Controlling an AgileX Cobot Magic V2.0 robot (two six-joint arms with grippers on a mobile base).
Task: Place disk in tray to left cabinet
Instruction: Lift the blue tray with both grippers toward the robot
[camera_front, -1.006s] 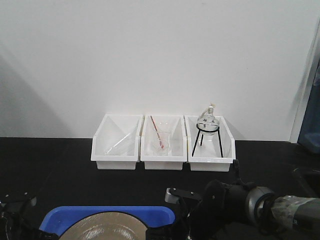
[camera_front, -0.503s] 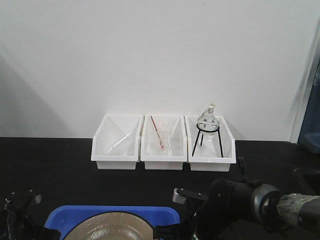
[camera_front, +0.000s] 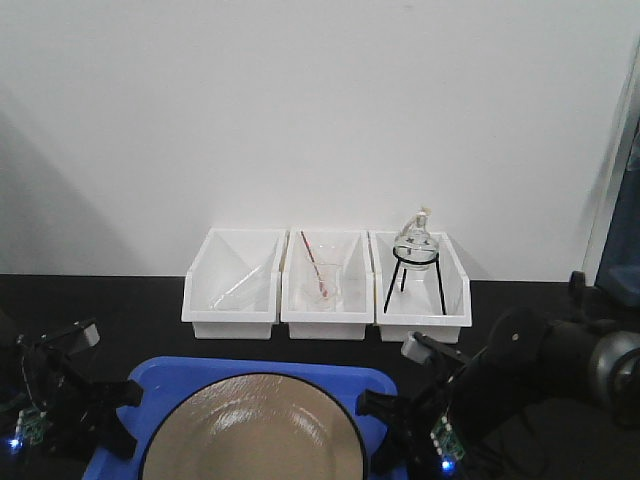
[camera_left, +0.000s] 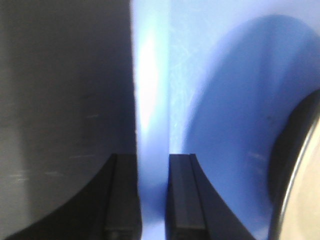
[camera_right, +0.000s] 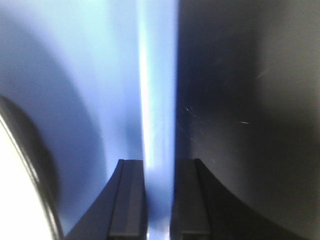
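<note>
Setting: plain white wall (camera_front: 320, 110) behind a black tabletop (camera_front: 100, 310). Far row, against the wall: three white open-front bins (camera_front: 325, 318) side by side and touching. The left bin holds a clear item too faint to identify, the middle one a small glass beaker (camera_front: 322, 292) with a red rod leaning in it, and the right one a round glass flask (camera_front: 415, 240) seated on a black tripod stand (camera_front: 438, 285). Near edge, centre: the tray (camera_front: 250, 369), bright blue with rounded corners, carrying the disk (camera_front: 250, 435), glossy tan with a thin black rim, which lies flat inside and fills most of the tray floor. The tray is raised off the tabletop. Left gripper (camera_left: 152, 200): black fingers clenched on the tray's left lip, one finger on either side of the raised edge. Right gripper (camera_right: 159, 200): likewise clamped on the tray's right lip, with the disk's dark rim showing at the inner side of its wrist view. Both arms sit low at the near corners, flanking the tray.
</note>
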